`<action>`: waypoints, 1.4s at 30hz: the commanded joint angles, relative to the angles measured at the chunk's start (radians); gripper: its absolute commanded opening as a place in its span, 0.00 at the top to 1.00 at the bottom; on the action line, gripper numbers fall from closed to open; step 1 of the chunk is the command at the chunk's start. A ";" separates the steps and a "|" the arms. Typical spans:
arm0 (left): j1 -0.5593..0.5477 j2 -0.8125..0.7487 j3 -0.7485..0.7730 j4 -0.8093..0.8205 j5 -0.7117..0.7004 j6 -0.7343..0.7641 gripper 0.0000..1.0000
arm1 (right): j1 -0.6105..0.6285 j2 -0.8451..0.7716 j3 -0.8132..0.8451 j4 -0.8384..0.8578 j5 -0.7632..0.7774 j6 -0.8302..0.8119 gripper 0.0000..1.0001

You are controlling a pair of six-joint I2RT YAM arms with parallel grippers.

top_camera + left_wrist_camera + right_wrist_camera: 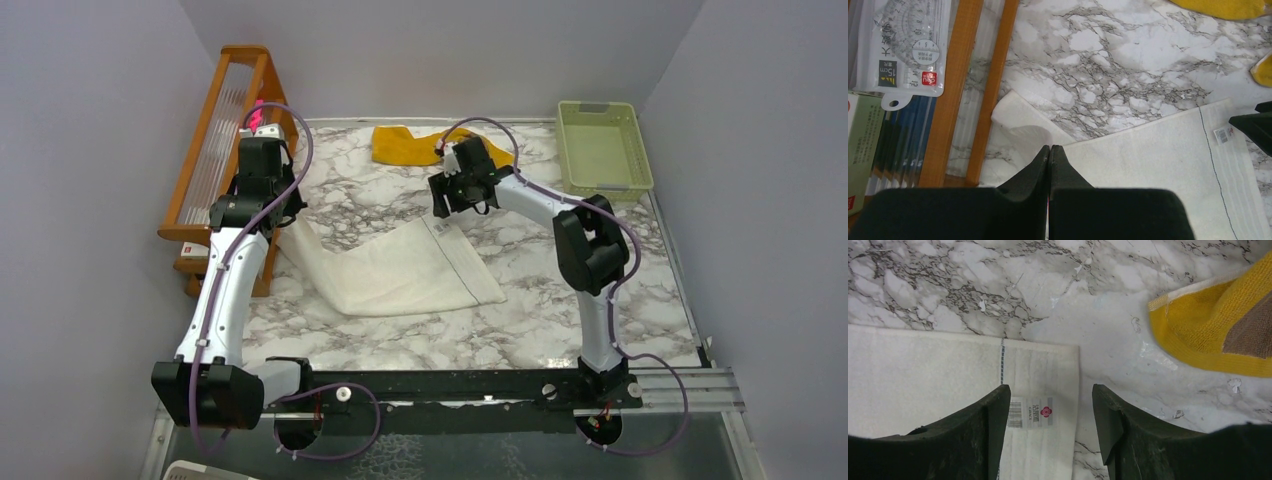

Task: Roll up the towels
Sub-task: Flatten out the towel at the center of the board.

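The cream-white towel [400, 265] lies spread flat mid-table. Its far left corner [1018, 120] is rumpled by the wooden rack. My left gripper [1049, 148] is shut well above that corner's edge, with nothing seen between the jaws; from above it [278, 215] is at the towel's left tip. My right gripper [1050, 400] is open, low over the towel's far right corner, with the small label [1033, 412] between its fingers; from above it [452, 205] is at that corner. The mustard yellow towel [400, 145] lies bunched at the back. A brown patch [1253, 327] shows on it.
A wooden rack [215, 130] stands along the left wall, with stationery packs [903, 45] under it. A pale green basket [600, 150] sits at the back right. Grey walls close in the marble table [480, 330] on three sides.
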 commanded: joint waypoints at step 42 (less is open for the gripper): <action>0.049 -0.012 0.490 -0.157 -0.038 -0.082 1.00 | -0.067 -0.926 -0.221 0.095 0.488 -0.006 0.99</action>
